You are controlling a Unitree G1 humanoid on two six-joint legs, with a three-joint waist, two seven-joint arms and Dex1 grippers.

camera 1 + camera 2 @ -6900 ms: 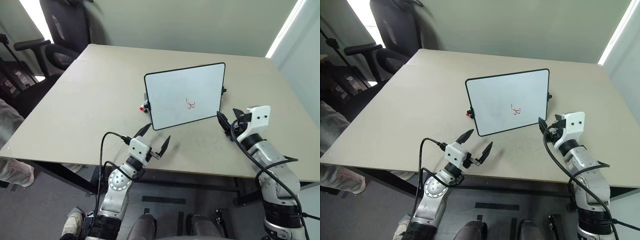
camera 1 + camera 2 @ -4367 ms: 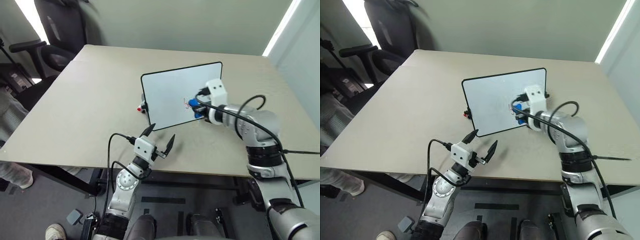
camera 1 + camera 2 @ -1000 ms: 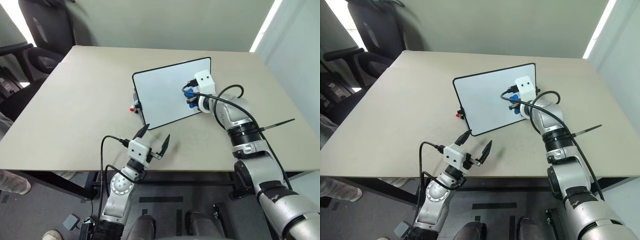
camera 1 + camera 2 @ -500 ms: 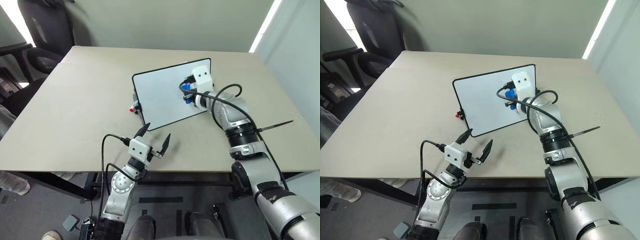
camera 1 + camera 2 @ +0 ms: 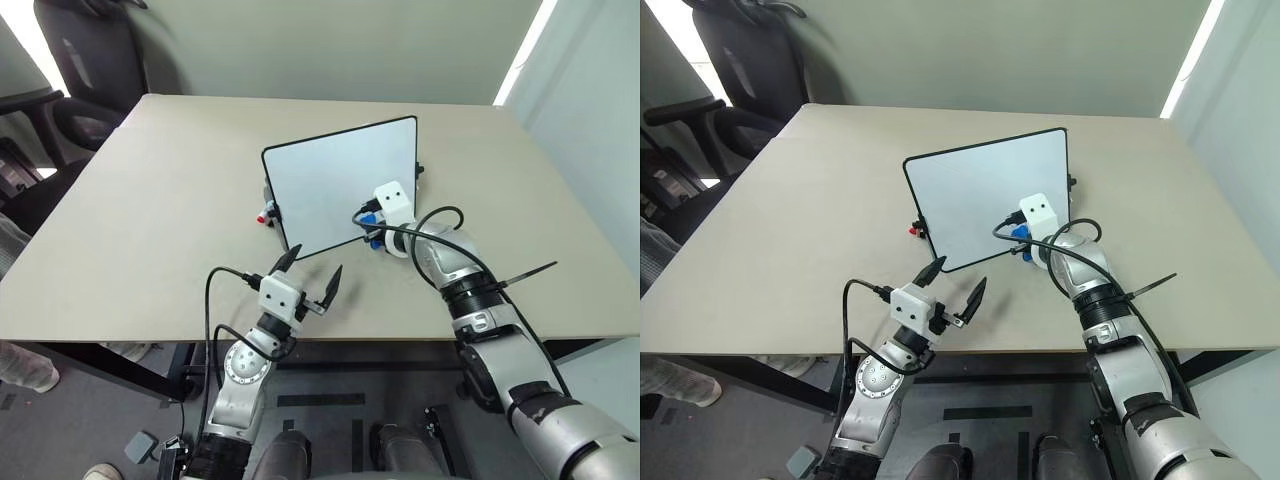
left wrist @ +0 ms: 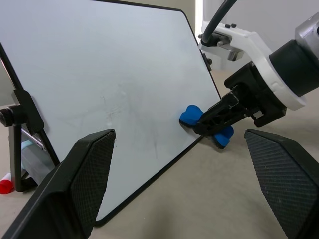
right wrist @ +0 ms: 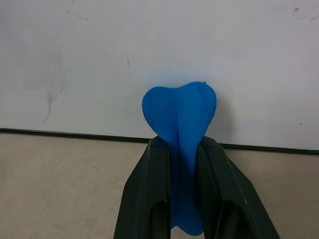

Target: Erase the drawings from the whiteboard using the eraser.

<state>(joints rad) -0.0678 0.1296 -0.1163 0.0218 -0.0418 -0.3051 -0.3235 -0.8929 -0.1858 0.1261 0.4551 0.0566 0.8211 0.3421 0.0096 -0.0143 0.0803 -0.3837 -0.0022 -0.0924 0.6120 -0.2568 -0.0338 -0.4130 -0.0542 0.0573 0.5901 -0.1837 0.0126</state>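
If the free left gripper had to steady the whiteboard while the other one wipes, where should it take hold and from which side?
Probably the whiteboard's bare upper left frame edge, reached from the robot's left. The board stands propped and leaning back on a stand with a red-capped marker low on that side, so gripping above it looks less obstructed. The right gripper, shut on the blue eraser, works the lower right corner; the open left gripper would stay away from it.
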